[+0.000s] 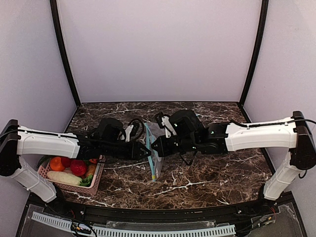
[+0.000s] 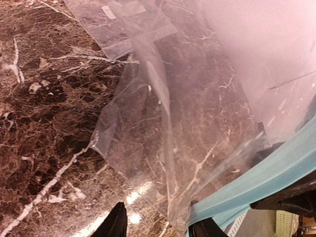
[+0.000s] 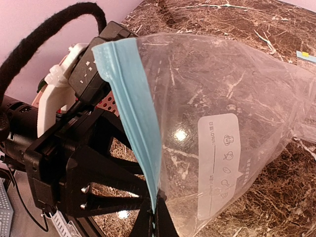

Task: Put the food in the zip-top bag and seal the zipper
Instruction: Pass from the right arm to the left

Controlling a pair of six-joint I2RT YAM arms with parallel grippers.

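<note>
The clear zip-top bag [image 3: 222, 123] hangs above the marble table between the two arms, white label [image 3: 219, 163] facing the right wrist camera. My right gripper [image 3: 157, 219] is shut on its teal zipper [image 3: 133, 108], pinching the strip near the middle. My left gripper [image 2: 160, 228] is open. A fold of the bag's clear film lies between its fingers, and the zipper [image 2: 256, 180] runs across its right fingertip [image 2: 203, 228]. The food [image 1: 74, 170] sits in the pink basket at the left: red round pieces, a pale long piece and some green.
The pink basket [image 1: 97, 183] stands at the near left, by the left arm's base. Purple walls enclose the sides and back.
</note>
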